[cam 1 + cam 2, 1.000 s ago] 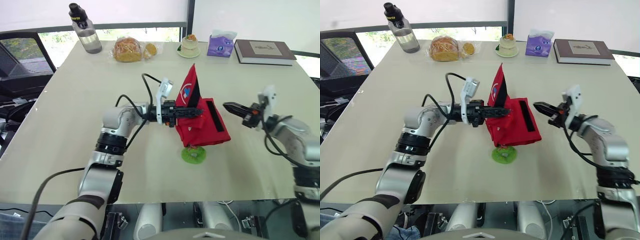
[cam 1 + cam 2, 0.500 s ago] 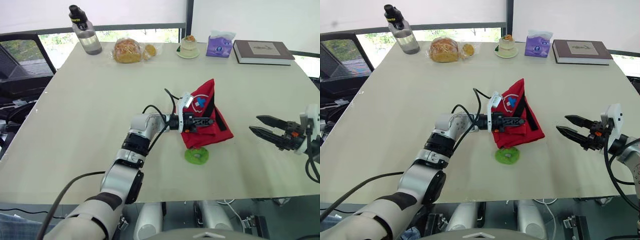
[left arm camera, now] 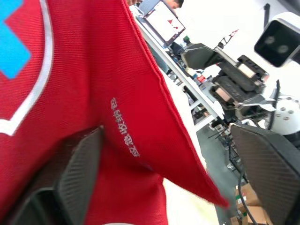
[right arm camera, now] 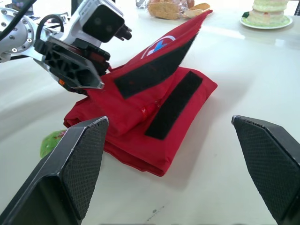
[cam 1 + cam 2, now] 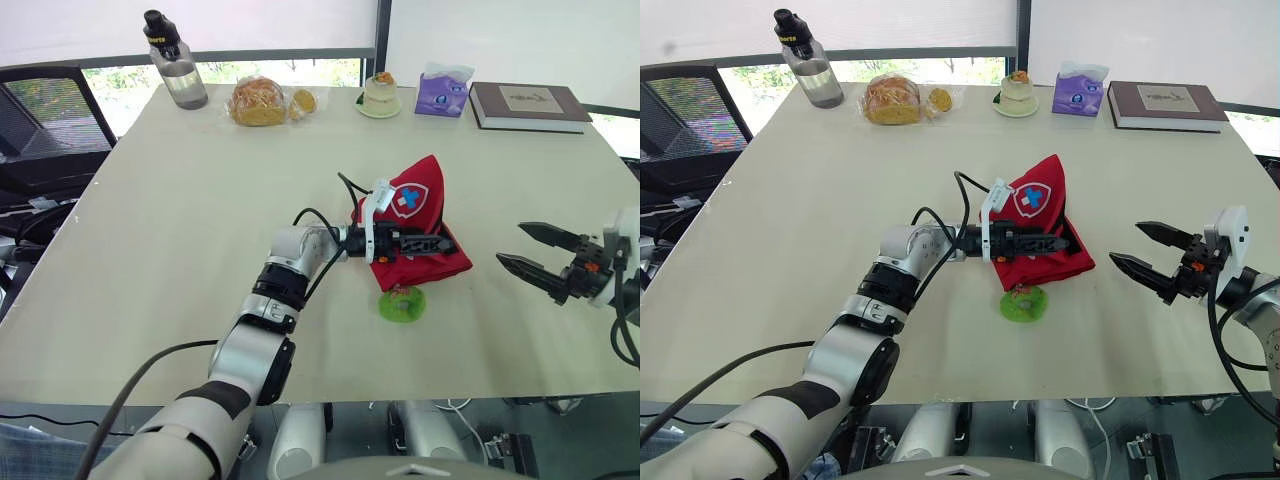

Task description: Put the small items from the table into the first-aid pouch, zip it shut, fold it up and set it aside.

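The left gripper lies across the red first-aid pouch, its 2 fingers spread with the raised flap between them. The pouch sits mid-table with a green round item at its 6 o'clock edge. The right gripper, also spread, hovers apart from it at 3 o'clock.

Left fingers partly behind pouch fabric; green item upper edge under pouch
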